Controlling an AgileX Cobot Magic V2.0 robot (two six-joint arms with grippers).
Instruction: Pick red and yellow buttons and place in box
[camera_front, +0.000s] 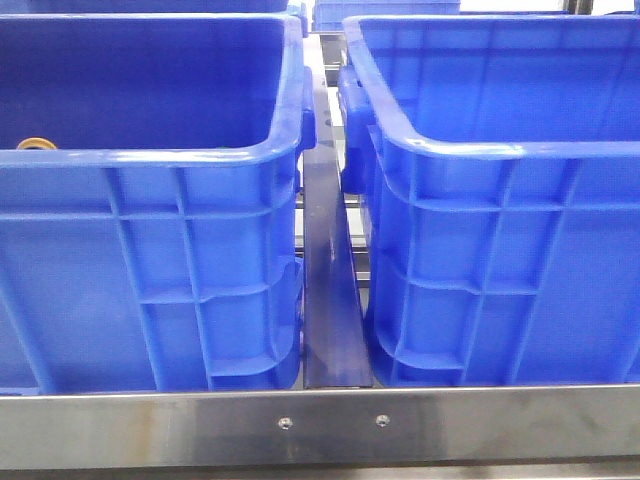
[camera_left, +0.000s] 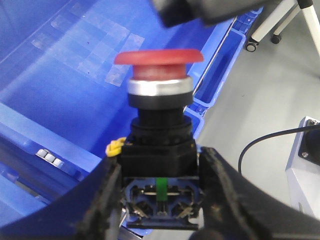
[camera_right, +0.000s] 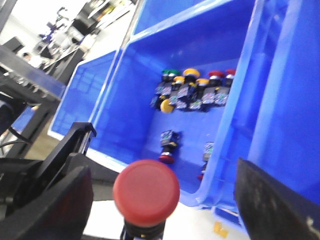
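Above the blue crate (camera_left: 75, 90), left fingers (camera_left: 107, 195) clamp the red button (camera_left: 159, 57) by its black base. Right fingers (camera_right: 50, 170) stand apart, empty. Step: carrying; next, release the button into the box.

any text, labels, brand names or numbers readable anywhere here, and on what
None can be read.
Red button held in the left claw: no lettering shows on its cap or black body.
Blue crates: plain ribbed walls, no brand or number visible.
Buttons lying in the crate: pale patches on their bodies might be labels, too small and blurred to read.
Clear tape patches on the crate floor: blank.
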